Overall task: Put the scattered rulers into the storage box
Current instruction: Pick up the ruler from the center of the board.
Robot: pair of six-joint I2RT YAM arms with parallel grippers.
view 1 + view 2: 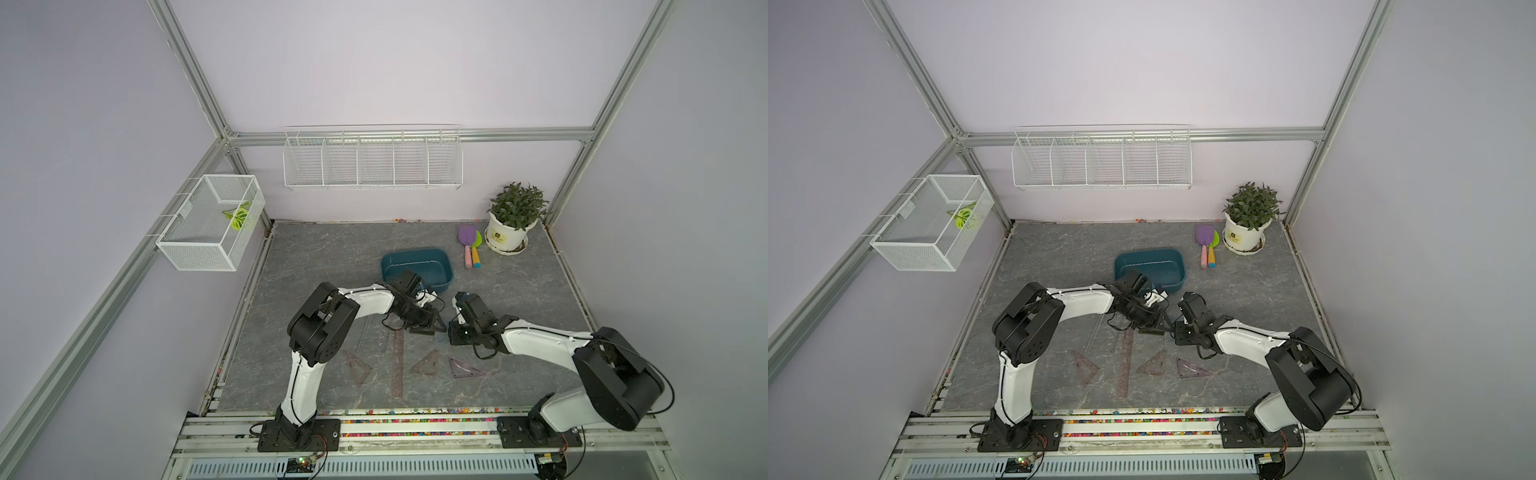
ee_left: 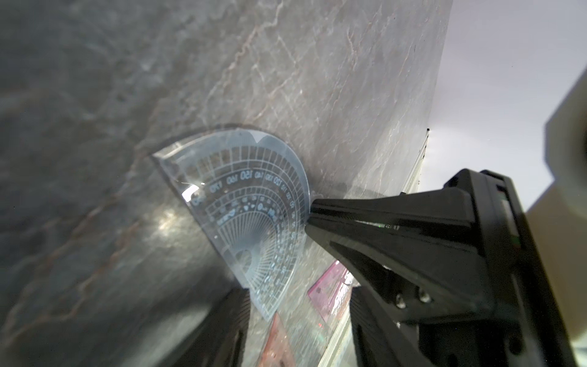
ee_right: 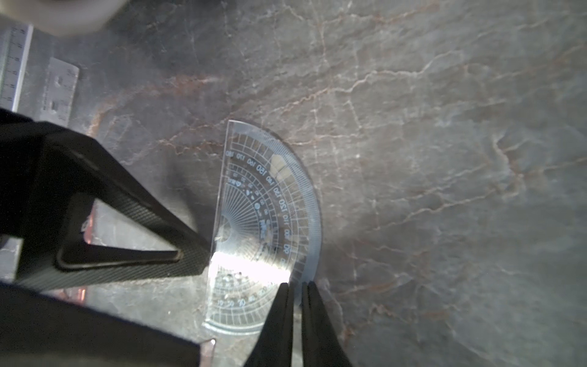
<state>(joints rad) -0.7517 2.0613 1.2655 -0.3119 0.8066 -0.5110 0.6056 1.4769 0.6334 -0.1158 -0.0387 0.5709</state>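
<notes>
Where the two grippers meet, protractor point(image 3: 263, 216): bluish see-through half-disc on the grey marbled tabletop point(image 1: 332, 257), on the arm-base side of the storage box point(image 1: 424, 270), apart from it and not in it; whether it lies flat or tipped I cannot tell
writing on protractor: pale blue degree figures along the arc, 180, 170, 160, 150, 140, 130, 120, 110, 100 and 90 readable; the inner print is too blurred
right gripper point(image 3: 298, 286): fingers pressed almost together, pinching the protractor's curved rim
left gripper point(image 2: 300, 289): fingers spread wide; one fingertip point(image 3: 203, 254) touches the protractor's straight edge
other rulers: long brownish ruler point(image 1: 398, 365), left brown triangle point(image 1: 358, 368), right brown triangle point(image 1: 430, 365) and purple triangle point(image 1: 463, 370) lie flat, farther from the storage box than the protractor
clear rulers: short clear ruler point(image 3: 60, 89) beside longer clear ruler point(image 3: 12, 63); tick marks show, figures too small to read
toy shovels point(image 1: 471, 247): purple and green, just right of the storage box's far corner
plant pot point(image 1: 505, 237): white, farther right of the storage box; yellow-and-black label, wording unreadable
wire rack point(image 1: 372, 160): on the wall behind the storage box
</notes>
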